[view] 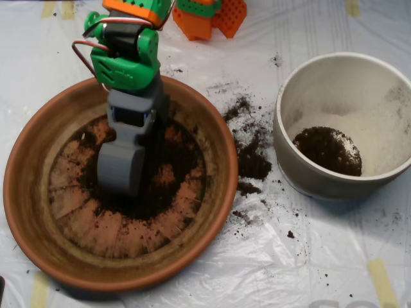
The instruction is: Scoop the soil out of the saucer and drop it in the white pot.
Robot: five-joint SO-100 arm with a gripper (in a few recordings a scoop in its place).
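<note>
Green and orange arm (125, 45) reaches down from the top, ending in the grey scoop (121, 168), its shells wide open above the soil (164, 154) on the saucer (38, 160) floor. Right of the scoop, spilled soil dirties the plastic sheet (321, 256); farther right, the white pot (308, 96) holds a dark clump.

One fixed overhead cam, looking nearly straight down at the table (321, 256), close in. Saucer (38, 212) fills the left half, its left rim almost at the frame edge; pot (302, 173) sits at right, its rim running to the right edge. Arm (125, 58) comes in from the top edge, base cropped out.
</note>
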